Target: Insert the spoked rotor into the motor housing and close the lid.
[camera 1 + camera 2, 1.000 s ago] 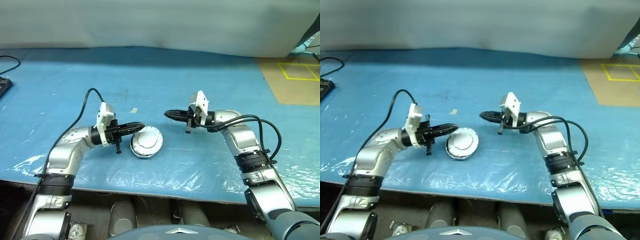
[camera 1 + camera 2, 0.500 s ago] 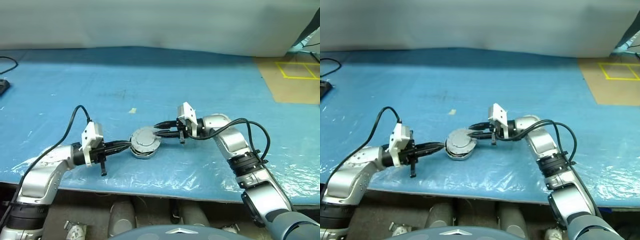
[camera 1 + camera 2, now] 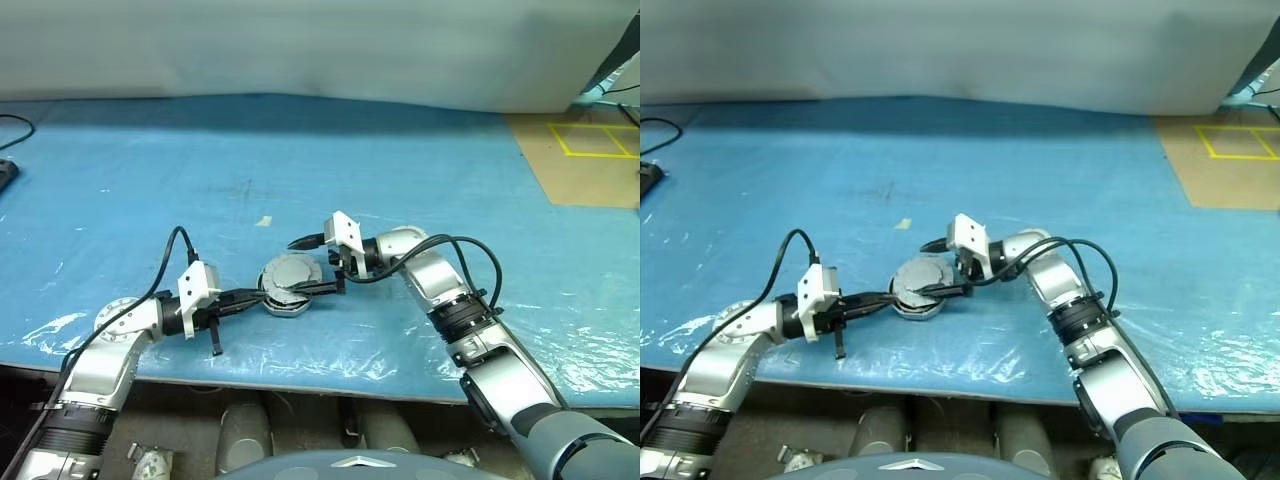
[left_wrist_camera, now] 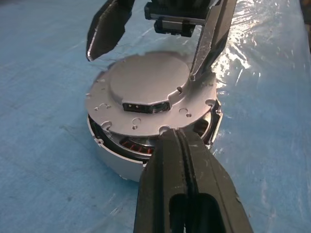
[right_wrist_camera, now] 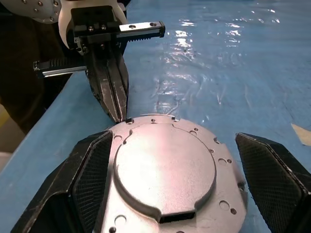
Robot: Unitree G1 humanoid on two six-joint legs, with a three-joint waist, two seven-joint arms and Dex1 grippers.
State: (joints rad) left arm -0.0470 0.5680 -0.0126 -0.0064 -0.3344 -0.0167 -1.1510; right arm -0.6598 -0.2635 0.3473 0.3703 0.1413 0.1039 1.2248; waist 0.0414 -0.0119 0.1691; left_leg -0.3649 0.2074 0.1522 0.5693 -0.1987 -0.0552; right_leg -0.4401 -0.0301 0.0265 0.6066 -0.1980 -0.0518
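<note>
The motor housing (image 3: 286, 303) sits on the blue mat near the front edge, with the silver lid (image 4: 146, 82) lying on top of it. Copper windings (image 4: 138, 146) show in a gap under the lid's near rim. The spoked rotor is hidden. My left gripper (image 3: 262, 294) is shut and hangs above the mat, its tip at the lid's left rim. My right gripper (image 3: 297, 267) reaches in from the right and stands open, one finger (image 5: 92, 179) on each side of the lid, holding nothing.
A small beige scrap (image 3: 264, 221) lies on the mat behind the housing. Crinkled clear film (image 3: 400, 350) covers the mat along the table's front edge. A black cable (image 3: 15, 125) lies far left, and brown floor with yellow tape (image 3: 590, 150) shows far right.
The lid went from tilted by the left gripper to resting askew on the housing. The left gripper sank lower. The right gripper moved left and opened around the lid.
</note>
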